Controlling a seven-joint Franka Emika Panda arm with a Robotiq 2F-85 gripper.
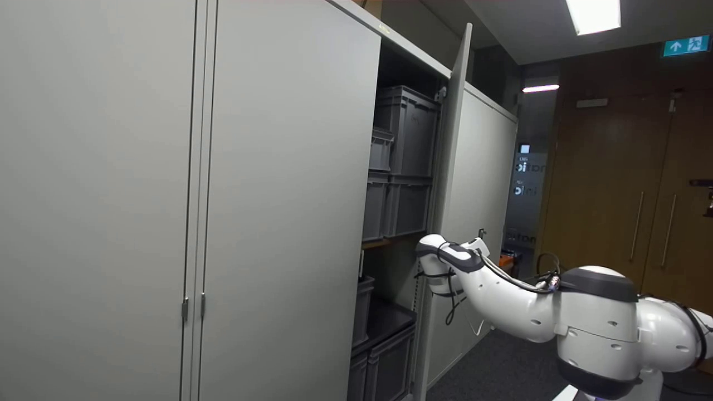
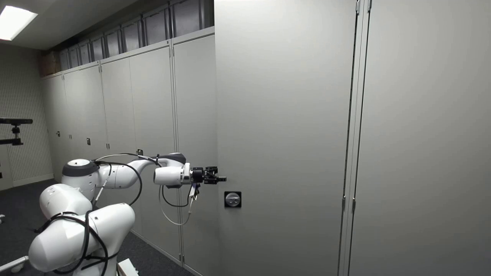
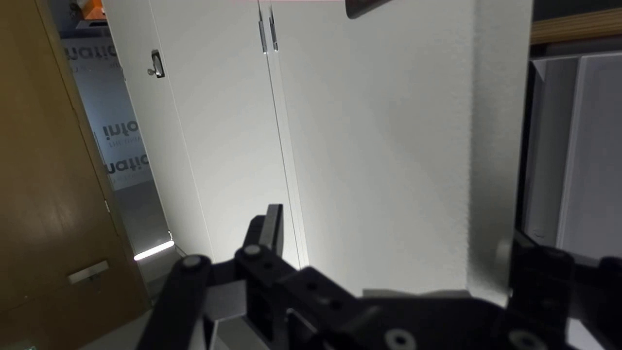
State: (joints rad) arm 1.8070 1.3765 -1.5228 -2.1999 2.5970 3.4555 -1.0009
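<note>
At the near left in an exterior view, a closed door is hiding part of the cabinet. Right of it, grey boxes are resting one on another above a shelf, probably because straight sides are helping them to pile. Next, the open door is standing out from the cabinet, showing its free edge. The end effector is straddling this thin edge, presumably since it is leaving room on both sides; its fingers are standing wide apart, not clenching, and I am not able to tell whether one is touching the door. At right, the white arm is standing bent, so the end effector is hanging just above the lock.
</note>
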